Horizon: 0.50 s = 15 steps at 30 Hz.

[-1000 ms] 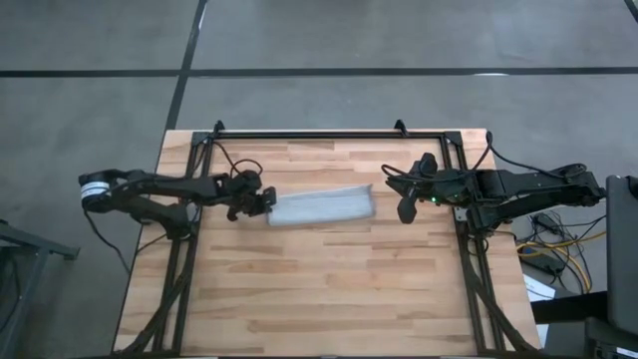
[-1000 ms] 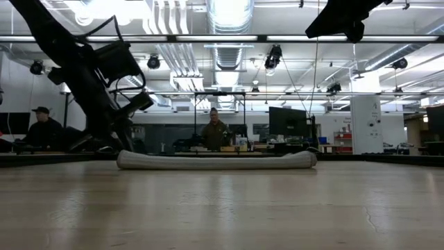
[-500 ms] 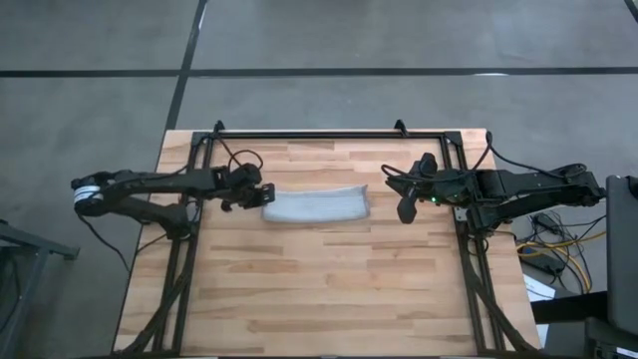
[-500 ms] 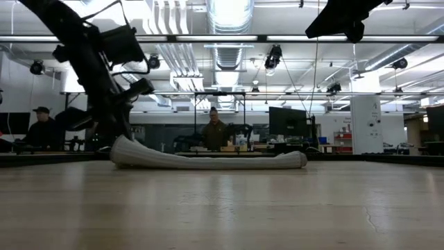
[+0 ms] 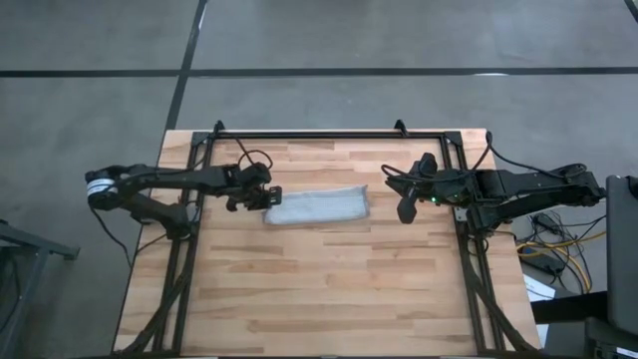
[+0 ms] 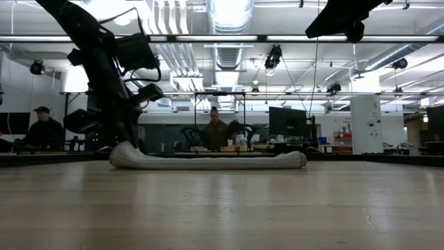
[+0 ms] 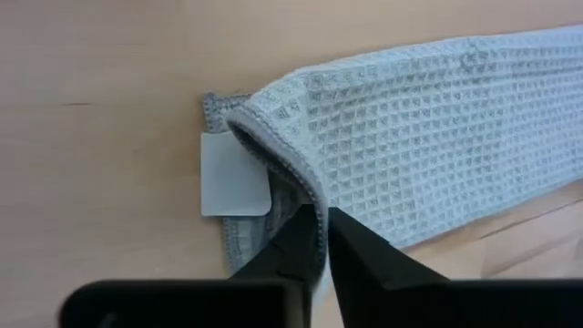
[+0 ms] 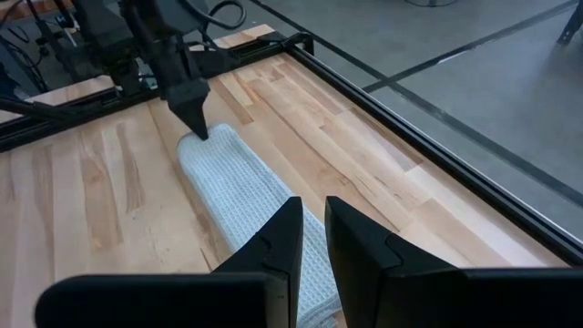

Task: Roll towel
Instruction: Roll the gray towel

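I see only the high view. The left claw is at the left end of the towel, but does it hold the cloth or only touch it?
Observer: In the left wrist view the hem of the towel runs into the narrow gap between the fingers of the left claw, so it looks pinched.
Operator: Does that end lie on the wood?
Observer: No. The low view shows it raised a little off the table, while the rest lies flat.
Operator: And the right claw?
Observer: In the right wrist view the right claw holds nothing. It hangs above the towel's other end.
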### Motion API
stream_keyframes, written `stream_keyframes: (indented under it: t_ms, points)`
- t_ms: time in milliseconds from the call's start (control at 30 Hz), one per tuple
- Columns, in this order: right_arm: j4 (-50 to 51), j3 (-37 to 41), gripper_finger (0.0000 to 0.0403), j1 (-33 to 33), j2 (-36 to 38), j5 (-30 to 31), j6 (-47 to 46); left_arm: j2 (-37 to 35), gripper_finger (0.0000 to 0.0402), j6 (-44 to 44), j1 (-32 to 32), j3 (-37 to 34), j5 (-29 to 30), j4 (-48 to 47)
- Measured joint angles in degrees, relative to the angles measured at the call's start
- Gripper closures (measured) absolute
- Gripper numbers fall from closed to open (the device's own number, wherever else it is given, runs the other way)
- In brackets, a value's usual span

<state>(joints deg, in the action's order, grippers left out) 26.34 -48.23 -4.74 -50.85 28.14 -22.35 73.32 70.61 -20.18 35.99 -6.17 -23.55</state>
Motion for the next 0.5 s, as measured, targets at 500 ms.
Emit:
stream_keyframes:
  t_ms: [500]
  points:
    - [0.0,0.02,0.0353,0.0,0.0,0.0,0.0,-0.59,0.0234,4.24,-0.02,-0.26,1.68,-6.74]
